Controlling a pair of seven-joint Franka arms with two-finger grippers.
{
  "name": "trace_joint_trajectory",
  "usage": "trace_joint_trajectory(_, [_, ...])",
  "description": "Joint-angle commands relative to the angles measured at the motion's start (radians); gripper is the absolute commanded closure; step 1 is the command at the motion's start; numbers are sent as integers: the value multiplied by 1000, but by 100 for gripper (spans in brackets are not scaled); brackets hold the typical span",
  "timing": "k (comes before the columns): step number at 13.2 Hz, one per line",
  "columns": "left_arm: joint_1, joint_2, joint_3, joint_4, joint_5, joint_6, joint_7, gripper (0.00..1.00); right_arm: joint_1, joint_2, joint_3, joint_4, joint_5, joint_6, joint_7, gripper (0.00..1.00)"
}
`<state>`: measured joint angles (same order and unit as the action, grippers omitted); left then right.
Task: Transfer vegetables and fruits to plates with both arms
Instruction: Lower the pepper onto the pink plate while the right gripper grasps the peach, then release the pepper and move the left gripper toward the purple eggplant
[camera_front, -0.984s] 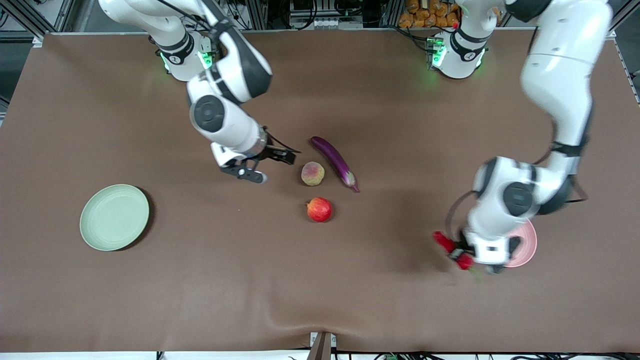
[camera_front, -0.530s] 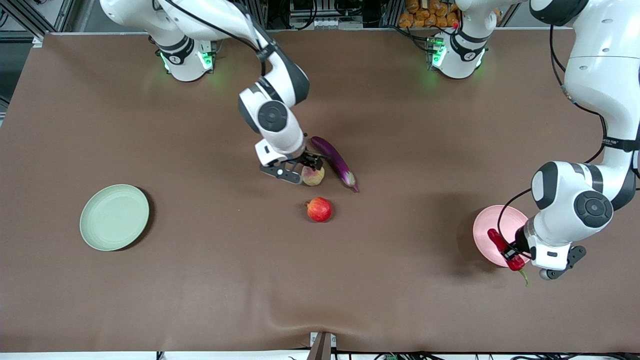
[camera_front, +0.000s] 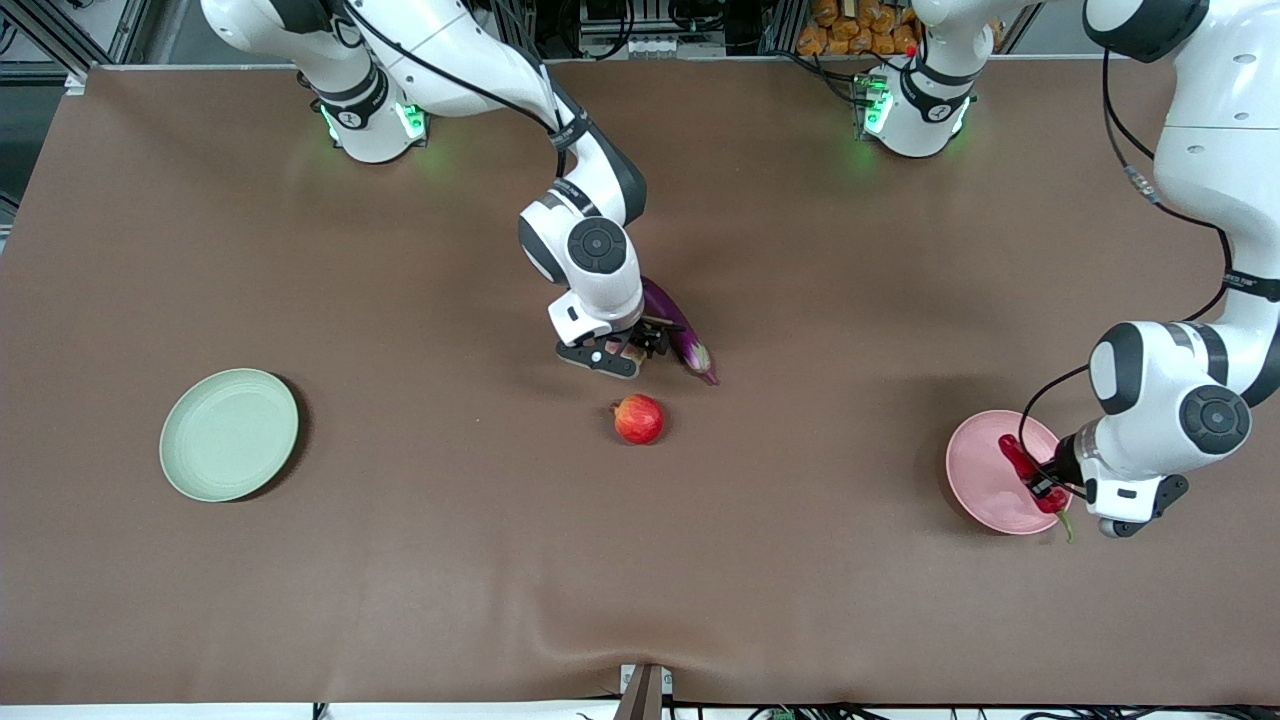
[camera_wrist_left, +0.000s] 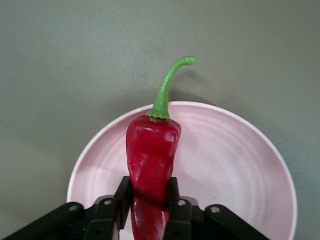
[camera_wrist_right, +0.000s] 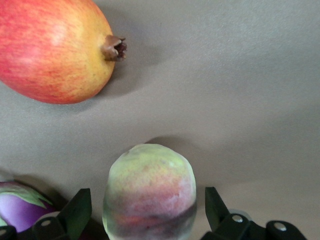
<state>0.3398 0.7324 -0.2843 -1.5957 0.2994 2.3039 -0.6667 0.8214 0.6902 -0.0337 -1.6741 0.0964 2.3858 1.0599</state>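
My left gripper (camera_front: 1046, 490) is shut on the red chili pepper (camera_front: 1028, 476) and holds it over the pale pink plate (camera_front: 985, 484); in the left wrist view the chili (camera_wrist_left: 151, 155) sits between the black fingers (camera_wrist_left: 123, 195) above the plate (camera_wrist_left: 235, 165). My right gripper (camera_front: 628, 352) is open, its fingers either side of the yellow-green fruit (camera_wrist_right: 150, 192), apart from it. The fruit is mostly hidden under the hand in the front view. The purple eggplant (camera_front: 680, 335) lies beside it. The red pomegranate (camera_front: 639, 419) lies nearer the camera; it also shows in the right wrist view (camera_wrist_right: 55, 47).
The pale green plate (camera_front: 229, 434) sits empty toward the right arm's end of the table. The brown table cover (camera_front: 450, 550) has a ripple near its front edge.
My left gripper carried the chili from beside the pink plate to over it. My right gripper moved over to the yellow-green fruit and came down around it.
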Motion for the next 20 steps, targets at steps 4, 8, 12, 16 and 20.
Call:
trace_joint_trajectory(4, [1,-129,-29,-55,26,-59,-18,0,7,3,-12,19,-24,-7,41,58])
trace_joint_trajectory(8, [1,-212,-188,-49,7,-175,-119,0,-39,-141,-23,19,-24,-147,26,94])
trace_joint_trajectory(12, [-91,-183,-318,-52,9,-184,-526,0,-183,-303,-25,19,-26,-405,-116,93])
trace_joint_trajectory(16, [-339,-136,-315,-40,33,-149,-879,0,-448,-397,-23,22,-24,-572,-476,92])
trace_joint_trajectory(20, [-513,-56,-309,-47,33,-89,-1080,24,-720,-385,-23,20,-18,-606,-935,89])
